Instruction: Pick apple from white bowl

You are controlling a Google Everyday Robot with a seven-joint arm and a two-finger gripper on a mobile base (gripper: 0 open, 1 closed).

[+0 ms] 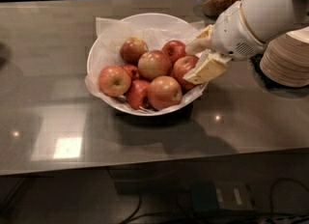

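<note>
Claw spread over right rim of white bowl; apple just beside its lower finger.
Apple sits at right edge of the pile, touching other apples. Probably firm, fairly heavy, waxy and slippery, easily bruised. Best gripped across its widest part, clear of the crinkled paper.

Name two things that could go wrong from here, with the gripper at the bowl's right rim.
1. The apple touches its neighbours in the pile, so the open gripper may nudge them or pinch two at once.
2. Its lower finger lies over the rim of the bowl and the paper; closing there might snag the paper or tilt the bowl.
</note>
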